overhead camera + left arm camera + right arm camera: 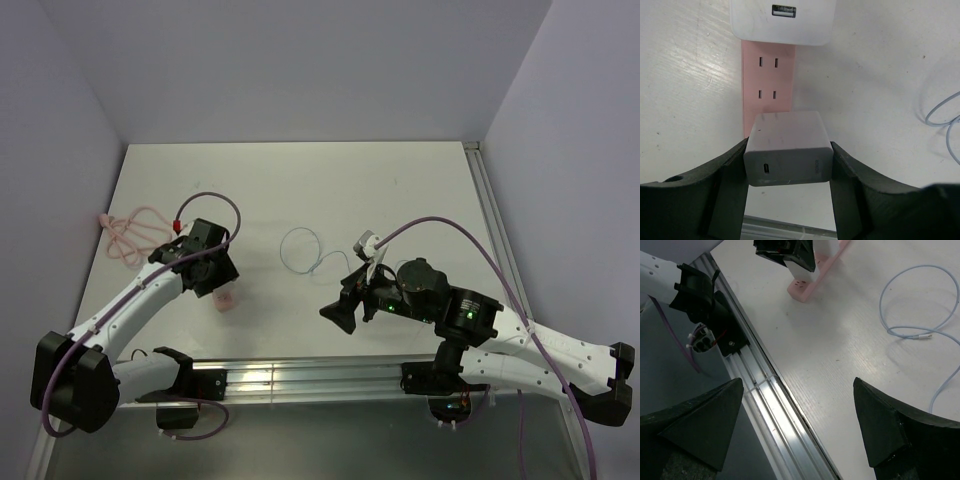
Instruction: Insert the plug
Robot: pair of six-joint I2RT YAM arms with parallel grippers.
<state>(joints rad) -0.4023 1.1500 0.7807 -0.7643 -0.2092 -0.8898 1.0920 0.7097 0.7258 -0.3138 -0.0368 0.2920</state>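
Heads up on where you're at: your left gripper (788,167) is clamped tight on a small grey-white charger block (788,150). Its fingers (722,182) press on both sides, and the block's little oval port faces the wrist camera. The block sits right at the near end of the pink socket strip (768,75). You can't tell from here whether it's seated in the sockets or just held over them. At the far end of the strip there's a second charger (782,20), white, with a port on its face.

Your right gripper (798,385) is spread wide with nothing between its fingers. It hangs over the near part of the table (850,355), just beside the metal rail (775,410).

The cable (926,336) is lying loose on the table, nobody's touching it. Its connector is the tiny pale tip on the end of the thin wire (298,250), which curls in a loop about mid-table, between the two grippers and a bit farther back. From the right wrist view the connector is ahead and to the right of the open fingers, well apart from the strip.

The strip's pink cord (128,236) is bunched up off by the left edge.
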